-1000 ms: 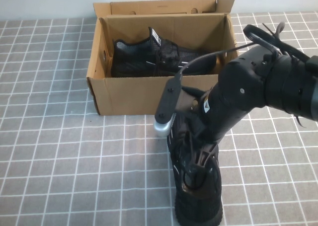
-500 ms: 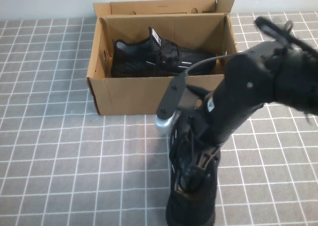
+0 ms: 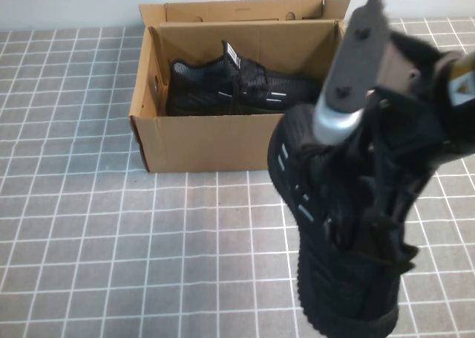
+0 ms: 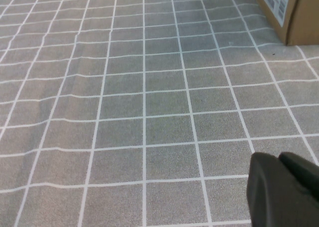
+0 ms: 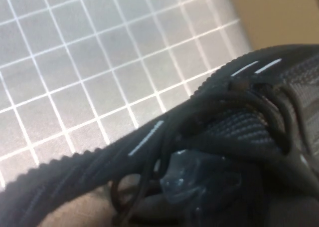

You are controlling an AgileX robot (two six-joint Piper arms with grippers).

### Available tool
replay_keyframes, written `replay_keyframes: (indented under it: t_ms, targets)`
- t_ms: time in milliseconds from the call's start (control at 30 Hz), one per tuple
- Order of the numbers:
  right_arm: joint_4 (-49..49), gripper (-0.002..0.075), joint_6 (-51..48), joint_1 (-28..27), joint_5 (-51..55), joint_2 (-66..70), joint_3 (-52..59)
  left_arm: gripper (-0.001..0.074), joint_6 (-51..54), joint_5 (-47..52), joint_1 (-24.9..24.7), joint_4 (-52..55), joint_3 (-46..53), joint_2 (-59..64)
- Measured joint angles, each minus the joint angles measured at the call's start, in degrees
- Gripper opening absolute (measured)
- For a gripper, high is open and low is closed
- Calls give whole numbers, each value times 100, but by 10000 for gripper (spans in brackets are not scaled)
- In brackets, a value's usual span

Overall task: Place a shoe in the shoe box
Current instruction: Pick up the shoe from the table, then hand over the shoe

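You have the black shoe [image 3: 341, 234] off the table [image 3: 89, 226] and hanging in the lower right of the high view, heel end down near the bottom edge and its upper tilted up toward the right arm. Your right tool [image 3: 386, 152] is buried in the laces and collar region, and judging from the shoe hanging free with nothing under it, it is clamped on the shoe; the right wrist view backs this up, with the shoe's [image 5: 209, 152] laces and knit upper filling the frame right against the camera, though the fingertips themselves are hidden. Holding it by the upper like this lets the sole swing below, which is probably why the shoe hangs steeply instead of level. The shoe box [image 3: 200, 141] sits open in the upper middle of the frame, flap folded back behind, and it already holds a matching second shoe [image 3: 237, 85] lying on its side along the back wall. That leaves the free strip of box floor along the near wall, so you will likely need to clear that wall and lay this shoe parallel to the first. Your left tool [image 4: 284, 187] shows only as dark fingers pressed together in the lower right corner of the left wrist view, parked low over bare table with a corner of the box [image 4: 281, 10] at upper right; it is out of the high view and playing no part.
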Motion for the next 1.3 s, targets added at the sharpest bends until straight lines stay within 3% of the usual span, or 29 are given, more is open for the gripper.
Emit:
replay_keyframes:
  t_ms: [633, 833, 1033, 1133, 1300]
  targets:
    - [-11, -1, -90, 0, 56, -203, -178, -2, -79, -265, 0, -34, 0, 0]
    - [41, -1, -90, 0, 22, -193, -178, -2, -1124, -1632, 0, -1564, 4, 0]
    - [92, -1, -90, 0, 22, -82, -178, -2, -1551, -2261, 0, -2184, 4, 0]
    - [105, -1, -90, 0, 11, -15, -178, -2, -1609, -2003, -27, -2343, -48, 0]
    - [117, -1, -90, 0, -1, 87, -189, -2, -1452, -650, -235, -2453, -788, 409]
